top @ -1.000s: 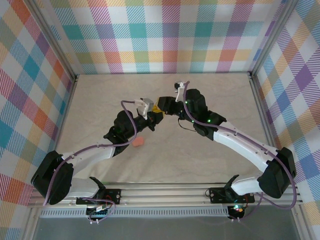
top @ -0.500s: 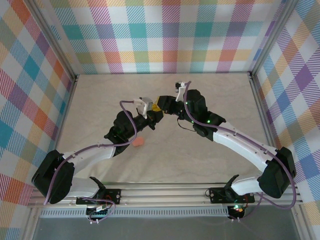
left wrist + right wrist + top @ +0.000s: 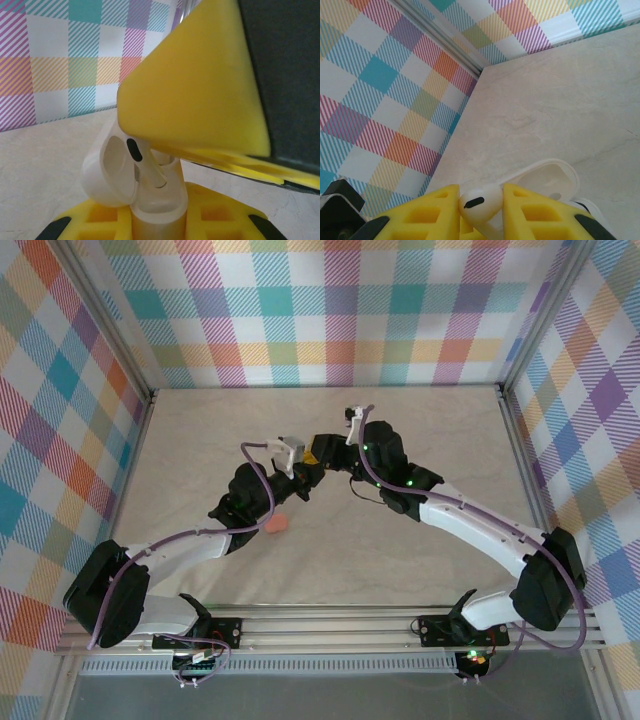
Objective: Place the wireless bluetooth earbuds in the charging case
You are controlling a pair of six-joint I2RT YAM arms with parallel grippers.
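Observation:
My left gripper is shut on the body of a white charging case, held upright with its lid swung open. A white earbud stands stem-down in the case's mouth, head still above the rim. My right gripper is shut on that earbud's head, and its yellow finger looms over the case. The open lid lies just beyond the right fingers. From above, the left gripper and right gripper meet over the table's middle.
A small salmon-pink case lies on the beige table just near-left of the grippers, beside the left arm. Plaid walls enclose the table on the left, far and right sides.
The right gripper has edged slightly left towards the left gripper, keeping the earbud over the case. The left arm has barely moved.

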